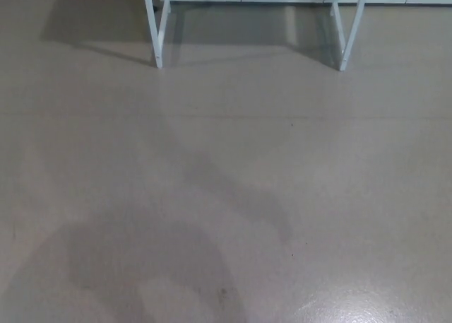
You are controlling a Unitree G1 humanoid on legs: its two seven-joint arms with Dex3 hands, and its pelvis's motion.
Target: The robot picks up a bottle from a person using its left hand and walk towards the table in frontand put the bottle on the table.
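Only bare floor (282, 167) and white table legs (155, 40) show; the bottle and both hands are out of view, their hold untellable, though the bottle is presumably light, smooth and slippery, best gripped mid-body.

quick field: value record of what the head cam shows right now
floor: grey-beige, glossy, glare at lower right
table legs: white, at top edge, left and right; tabletop out of frame
shadow: dark patch, lower left
bottle: not in view
left hand: not in view
right hand: not in view
person: not in view
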